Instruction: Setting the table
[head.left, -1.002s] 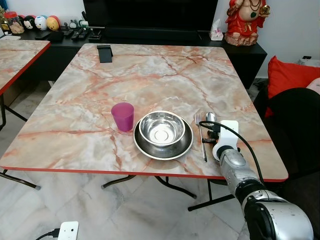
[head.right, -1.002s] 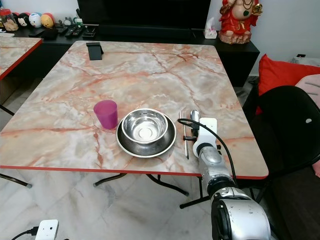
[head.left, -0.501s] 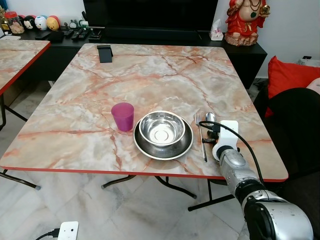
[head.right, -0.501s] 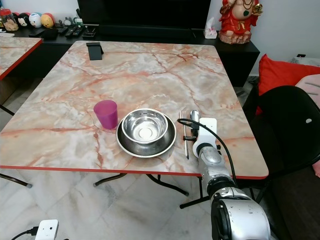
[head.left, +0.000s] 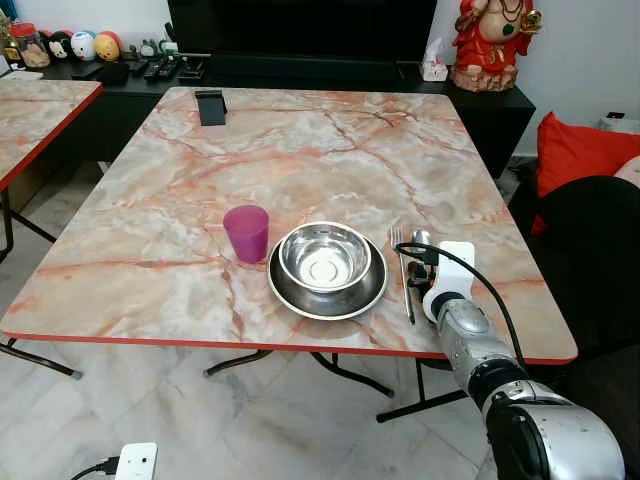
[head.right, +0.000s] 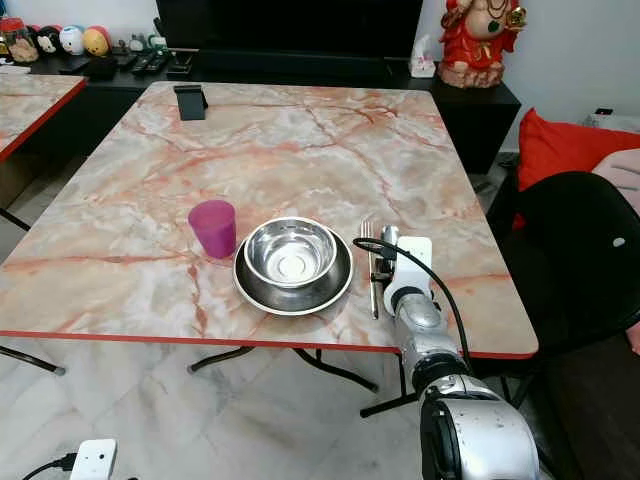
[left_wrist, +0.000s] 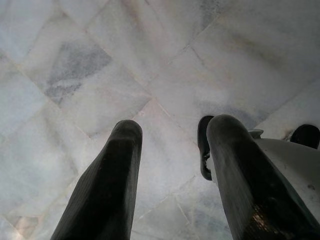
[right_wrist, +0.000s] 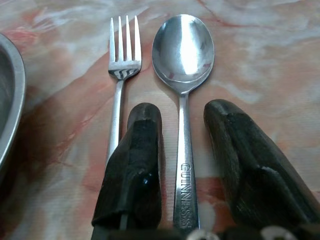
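right gripper (right_wrist: 182, 150) sits low over the marble table (head.left: 330, 150), near its front edge and toward the front right corner, fingers spread with the spoon (right_wrist: 183, 65) lying flat between them. the handle runs straight down the gap and neither finger (right_wrist: 137, 150) looks to be pressing on it, so i read this as a let-go, spoon resting on the tabletop under its own weight. the fork (right_wrist: 121, 75) lies just beside it, parallel, tines pointing to the far edge like the spoon's bowl: that's cutlery laid out as a pair on the right of the setting. a steel bowl (head.left: 324, 256) sits nested in a steel plate (head.left: 327, 292) at the middle of the front edge, and the purple cup (head.left: 246, 232) stands upright just beside the plate's left rim, all within reach of whoever sits there. the setting looks close to complete to me. a black stand (head.left: 210, 106) sits way off near the far left corner. left gripper (left_wrist: 170, 165) hangs idle over the tiled floor (left_wrist: 100, 75), fingers apart, holding nothing.
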